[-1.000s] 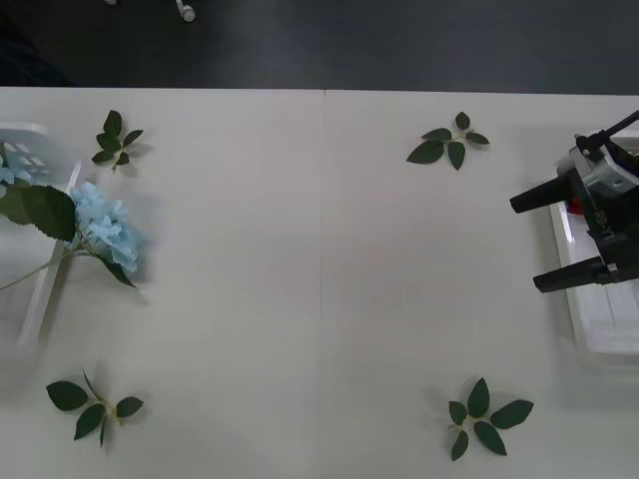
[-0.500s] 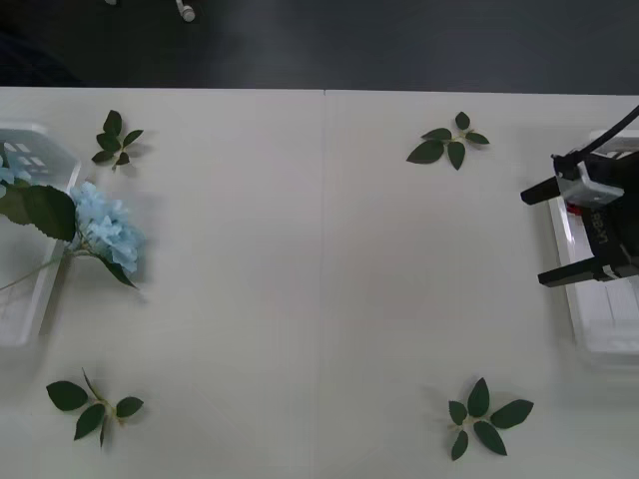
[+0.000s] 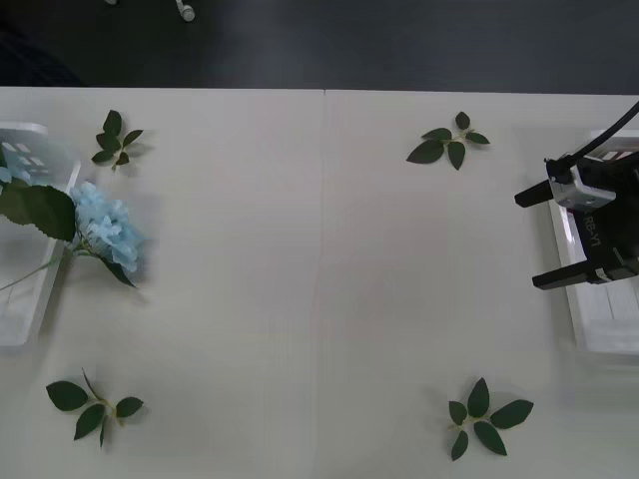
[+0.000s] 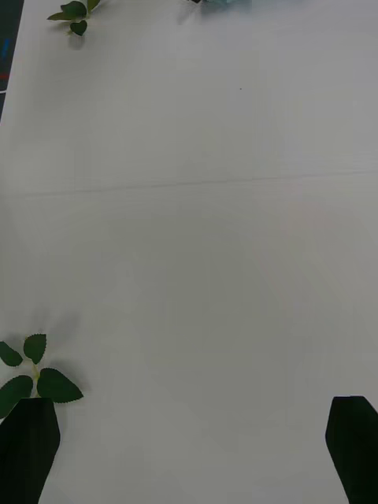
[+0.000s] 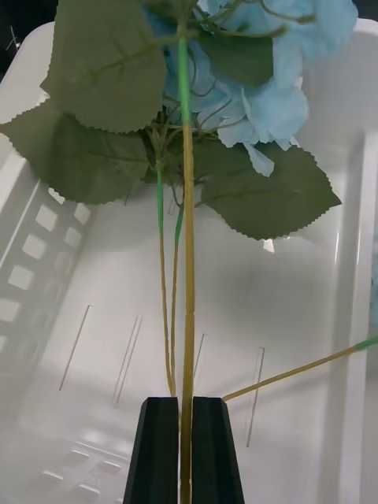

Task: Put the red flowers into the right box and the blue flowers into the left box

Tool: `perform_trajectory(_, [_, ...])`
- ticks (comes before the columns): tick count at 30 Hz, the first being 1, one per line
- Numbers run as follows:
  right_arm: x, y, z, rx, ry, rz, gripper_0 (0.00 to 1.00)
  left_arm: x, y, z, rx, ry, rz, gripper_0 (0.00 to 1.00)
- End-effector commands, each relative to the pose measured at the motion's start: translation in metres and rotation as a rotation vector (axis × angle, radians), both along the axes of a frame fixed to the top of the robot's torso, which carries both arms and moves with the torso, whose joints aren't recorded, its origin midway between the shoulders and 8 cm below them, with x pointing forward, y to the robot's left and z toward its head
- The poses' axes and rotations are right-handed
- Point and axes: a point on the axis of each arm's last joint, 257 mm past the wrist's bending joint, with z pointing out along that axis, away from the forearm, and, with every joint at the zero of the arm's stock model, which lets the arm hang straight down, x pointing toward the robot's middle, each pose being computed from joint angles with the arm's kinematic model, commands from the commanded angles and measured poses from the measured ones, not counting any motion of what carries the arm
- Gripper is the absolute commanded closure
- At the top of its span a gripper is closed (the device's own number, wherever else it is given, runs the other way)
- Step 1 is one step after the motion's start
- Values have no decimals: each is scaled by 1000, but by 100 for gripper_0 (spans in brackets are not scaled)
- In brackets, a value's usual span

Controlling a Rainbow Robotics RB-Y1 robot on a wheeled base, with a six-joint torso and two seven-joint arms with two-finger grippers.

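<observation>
**Blue flower being lowered into the left tray; right gripper empty beside the right tray**

In the left wrist view, at the lower middle of the frame, the left gripper with black fingers is clamping the thin yellow-green stem of a pale sky-blue artificial hydrangea. Its fluffy petals and large serrated green leaves are filling the upper part of that frame. Directly beneath the bloom, the shallow white translucent plastic left box is showing its slotted floor, and a second thin stem is crossing it at the lower right, so another flower appears to be lying partly inside already.

In the front view, at the left edge, another pale blue hydrangea head is resting on the white table just beside the left box, with its stem reaching back over the rim. This one probably needs tucking in.

At the right edge of the front view, the right gripper is hovering with its black fingers spread apart and nothing between them, over the near rim of the shallow white right box. No red rose is clearly visible; whether any are lying in that box cannot be told.

Four loose sprigs of dark green leaves are lying scattered toward the table's corners.
</observation>
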Motion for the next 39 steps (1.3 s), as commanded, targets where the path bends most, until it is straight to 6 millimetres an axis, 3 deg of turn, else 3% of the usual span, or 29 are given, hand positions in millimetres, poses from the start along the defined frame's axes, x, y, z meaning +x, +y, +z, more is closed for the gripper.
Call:
perform_trajectory(1, [3,3,9,-5,-25,-5,0,6,-4,5,20,8,-14,89])
perform_trajectory(3, [3,3,9,-5,-25,-5,0,7,-6,4,20,11,-17,80])
perform_trajectory(5, [3,3,9,-5,-25,-5,0,8,-8,4,16,8,-21,39])
perform_trajectory(6, [3,3,9,-5,-25,-5,0,8,-8,3,15,9,-22,30])
perform_trajectory(7, [3,3,9,-5,-25,-5,0,9,-10,4,8,5,-25,9])
perform_trajectory(8, [3,3,9,-5,-25,-5,0,9,-10,5,6,3,-26,1])
perform_trajectory(15, [3,3,9,-5,-25,-5,0,11,-27,13,-85,-45,-60,0])
perform_trajectory(20, [3,3,9,-5,-25,-5,0,6,-54,35,-150,-98,-129,0])
perform_trajectory(28, [3,3,9,-5,-25,-5,0,-17,-118,52,-151,-67,-296,0])
perform_trajectory(30, [3,3,9,-5,-25,-5,0,-24,-142,57,-160,-63,-371,0])
perform_trajectory(39, [3,3,9,-5,-25,-5,0,-49,-210,58,-50,-31,-714,0])
